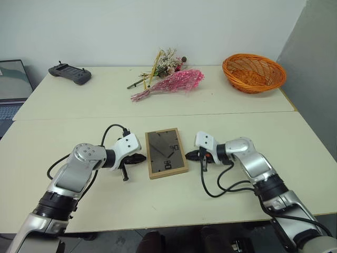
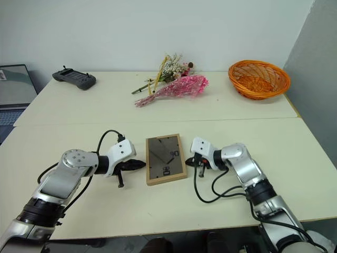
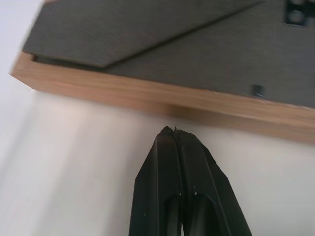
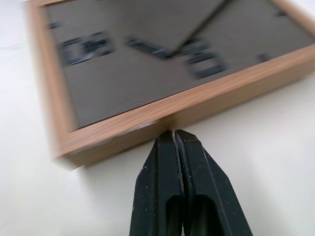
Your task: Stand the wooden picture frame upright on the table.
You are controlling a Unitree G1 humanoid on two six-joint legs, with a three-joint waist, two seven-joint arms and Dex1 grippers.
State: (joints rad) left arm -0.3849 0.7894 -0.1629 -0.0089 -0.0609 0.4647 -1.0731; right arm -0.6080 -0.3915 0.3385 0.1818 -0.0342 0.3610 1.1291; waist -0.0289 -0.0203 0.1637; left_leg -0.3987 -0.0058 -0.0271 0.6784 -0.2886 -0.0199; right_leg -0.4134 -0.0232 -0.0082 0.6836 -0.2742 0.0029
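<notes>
Hands (image 1: 141, 157) (image 1: 190, 155) closed — flanking frame (image 1: 166, 153)

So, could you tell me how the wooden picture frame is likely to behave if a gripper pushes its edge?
The wooden picture frame lies flat, face up, on the smooth table, so it would probably slide rather than tip. It looks rigid and fairly light.

wooden picture frame (image 2: 166, 159) face-up on table (image 2: 158, 105), left claw (image 2: 141, 164), right claw (image 2: 189, 162) flanking
</notes>
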